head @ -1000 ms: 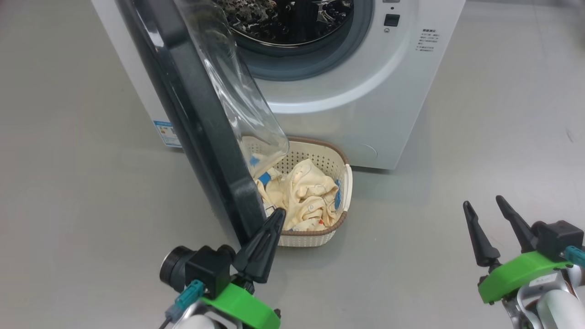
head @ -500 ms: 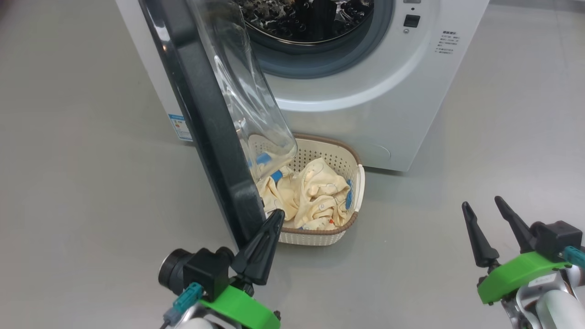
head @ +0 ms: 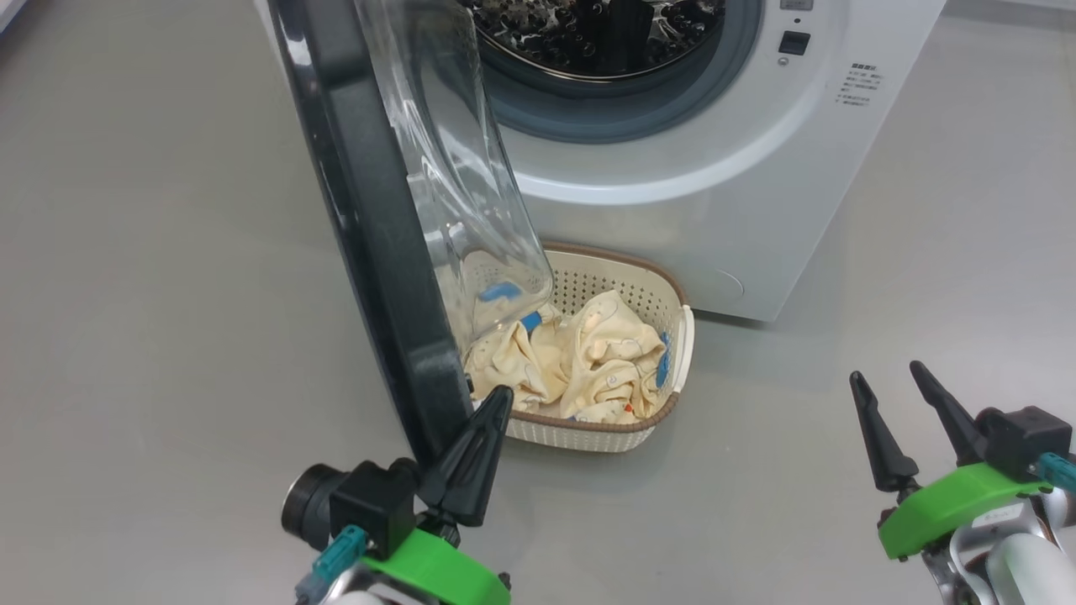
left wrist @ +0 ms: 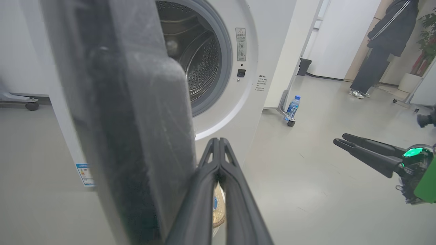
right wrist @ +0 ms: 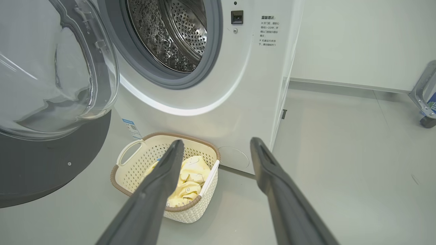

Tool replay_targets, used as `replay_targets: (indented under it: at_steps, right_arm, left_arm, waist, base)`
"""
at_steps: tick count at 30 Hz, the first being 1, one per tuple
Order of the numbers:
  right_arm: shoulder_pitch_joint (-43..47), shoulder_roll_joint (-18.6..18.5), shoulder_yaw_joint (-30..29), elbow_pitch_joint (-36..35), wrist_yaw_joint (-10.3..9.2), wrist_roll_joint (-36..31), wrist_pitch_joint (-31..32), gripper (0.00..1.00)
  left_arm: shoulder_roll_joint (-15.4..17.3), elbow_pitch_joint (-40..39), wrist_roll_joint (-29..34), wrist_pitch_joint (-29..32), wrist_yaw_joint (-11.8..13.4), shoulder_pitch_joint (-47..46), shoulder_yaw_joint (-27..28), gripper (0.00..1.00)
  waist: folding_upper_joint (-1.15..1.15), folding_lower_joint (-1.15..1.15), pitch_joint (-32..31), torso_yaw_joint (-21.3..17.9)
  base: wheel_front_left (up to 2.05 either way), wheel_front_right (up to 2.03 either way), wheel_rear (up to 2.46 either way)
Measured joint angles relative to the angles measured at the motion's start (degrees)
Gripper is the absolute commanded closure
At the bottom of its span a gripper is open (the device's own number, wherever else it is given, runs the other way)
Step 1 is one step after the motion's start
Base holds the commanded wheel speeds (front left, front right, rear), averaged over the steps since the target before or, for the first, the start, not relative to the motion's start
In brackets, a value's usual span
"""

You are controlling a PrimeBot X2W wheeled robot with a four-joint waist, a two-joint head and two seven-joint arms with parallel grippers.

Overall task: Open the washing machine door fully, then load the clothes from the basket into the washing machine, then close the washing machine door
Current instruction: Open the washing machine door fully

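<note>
The washing machine door [head: 361,193] looks only partly open, its rim at 11 o'clock of the left gripper [head: 496,402], jaws shut; right gripper [head: 887,376] jaws wide, empty. The clothes [head: 588,361] lie in the basket [head: 626,259], at 1 o'clock: loading, closing remain

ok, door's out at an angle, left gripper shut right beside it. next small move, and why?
Probably sweep the shut left gripper leftward against the washing machine door to swing it wider. Its tip sits by the inner side of the black rim, and the door stands edge-on, its glass bowl hiding part of the basket and clothes in the head view.
</note>
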Motion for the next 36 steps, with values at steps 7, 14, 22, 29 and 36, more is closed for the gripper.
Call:
replay_targets:
  at_steps: [7, 14, 22, 29, 36]
  right_arm:
    - [0.01, -0.22, 0.0, 0.08, 0.0, 0.02, 0.0, 0.0]
    - [0.12, -0.4, -0.25, 0.15, 0.0, 0.38, 0.0, 0.0]
    - [0.15, -0.42, -0.1, 0.33, 0.0, 0.52, 0.0, 0.0]
    - [0.15, -0.41, 0.33, 0.46, 0.0, 0.52, 0.0, 0.0]
    - [0.17, -0.71, 0.73, 0.54, 0.0, 0.93, 0.01, 0.0]
  left_arm:
    - [0.24, -0.78, -0.01, 0.07, 2.05, 0.41, 0.79, 1.0]
    - [0.75, -0.8, 0.0, 0.56, 4.6, 0.59, 2.68, 1.0]
    - [1.6, -0.48, -1.15, 0.81, 6.9, 1.74, 5.2, 1.0]
    - [2.4, 0.92, -3.14, 0.26, 7.6, 2.07, 8.32, 1.0]
    - [4.21, 4.07, -5.23, -0.62, 8.11, 2.04, 12.43, 1.0]
  waist:
    - [0.0, 0.0, 0.23, 1.26]
    - [0.0, 0.0, 0.07, 4.08]
    - [0.0, 0.0, -0.45, 7.92]
    - [0.0, 0.0, -0.89, 9.13]
    - [0.0, 0.0, -0.53, 8.96]
  base:
    - [0.0, 0.0, 0.0]
    - [0.0, 0.0, 0.0]
    - [0.0, 0.0, 0.0]
    - [0.0, 0.0, 0.0]
    - [0.0, 0.0, 0.0]
